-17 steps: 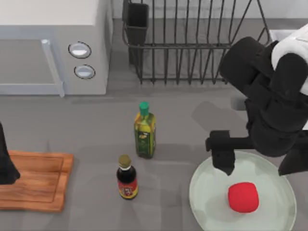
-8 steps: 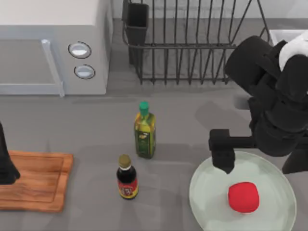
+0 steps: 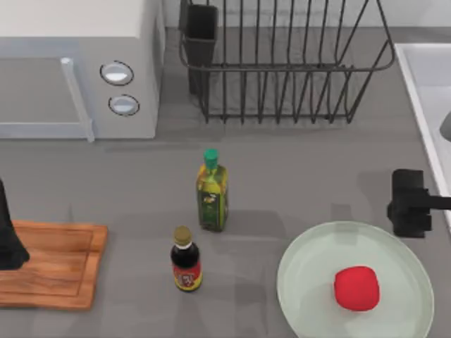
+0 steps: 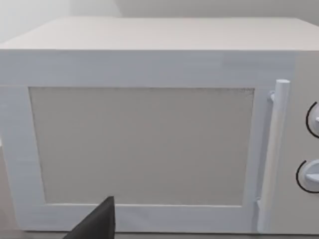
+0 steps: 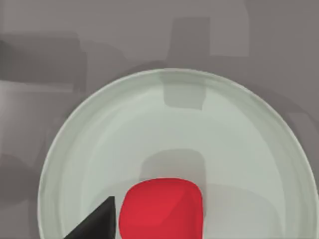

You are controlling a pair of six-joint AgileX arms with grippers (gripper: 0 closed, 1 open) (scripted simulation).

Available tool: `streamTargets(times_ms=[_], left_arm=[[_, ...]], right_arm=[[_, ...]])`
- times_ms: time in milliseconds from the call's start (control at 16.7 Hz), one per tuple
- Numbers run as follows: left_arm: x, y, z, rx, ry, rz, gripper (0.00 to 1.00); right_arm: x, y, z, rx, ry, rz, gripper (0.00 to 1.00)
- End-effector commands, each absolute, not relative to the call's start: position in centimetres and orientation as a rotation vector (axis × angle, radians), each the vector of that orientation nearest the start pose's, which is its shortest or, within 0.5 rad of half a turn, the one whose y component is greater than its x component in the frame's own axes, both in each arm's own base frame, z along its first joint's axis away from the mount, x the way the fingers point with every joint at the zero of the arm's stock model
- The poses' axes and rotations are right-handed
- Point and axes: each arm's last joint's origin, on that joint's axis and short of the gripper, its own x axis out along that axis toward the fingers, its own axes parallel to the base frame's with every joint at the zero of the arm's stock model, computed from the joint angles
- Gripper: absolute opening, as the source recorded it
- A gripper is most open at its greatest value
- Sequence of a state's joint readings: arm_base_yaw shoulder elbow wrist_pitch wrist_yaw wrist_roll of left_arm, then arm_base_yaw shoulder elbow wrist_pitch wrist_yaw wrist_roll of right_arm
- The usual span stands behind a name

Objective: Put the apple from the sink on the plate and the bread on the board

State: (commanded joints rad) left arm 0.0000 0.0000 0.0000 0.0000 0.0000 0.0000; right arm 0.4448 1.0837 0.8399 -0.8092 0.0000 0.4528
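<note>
Apple lies on the plate; board bare.

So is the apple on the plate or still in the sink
On the plate: the apple rests inside the plate rim, untouched by any claw.

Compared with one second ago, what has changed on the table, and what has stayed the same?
The right gripper has pulled away from over the plate toward the table's right edge, near the sink, and the bulk of the right arm has left the top view. The apple lies on the plate as before. The two bottles, the board and the left arm at the left edge have not moved.
</note>
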Motion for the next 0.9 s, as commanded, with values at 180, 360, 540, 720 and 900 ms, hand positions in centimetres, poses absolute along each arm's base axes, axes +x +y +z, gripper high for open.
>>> streamTargets(times_ms=[180,360,540,720,900], left_arm=[[10.6,-0.1,16.0,0.000,0.000,0.000,1.00],[10.6,-0.1,16.0,0.000,0.000,0.000,1.00],[10.6,-0.1,16.0,0.000,0.000,0.000,1.00],[10.6,-0.1,16.0,0.000,0.000,0.000,1.00],[10.6,-0.1,16.0,0.000,0.000,0.000,1.00]], right_arm=[[15.2,5.3,24.0,0.194,0.793,0.187,1.00],[12.5,2.8,22.0,0.168,0.483,0.164,1.00],[11.0,1.2,19.4,0.105,0.229,0.103,1.00],[10.6,0.3,17.1,0.037,0.067,0.036,1.00],[10.6,-0.1,16.0,0.001,0.001,0.001,1.00]])
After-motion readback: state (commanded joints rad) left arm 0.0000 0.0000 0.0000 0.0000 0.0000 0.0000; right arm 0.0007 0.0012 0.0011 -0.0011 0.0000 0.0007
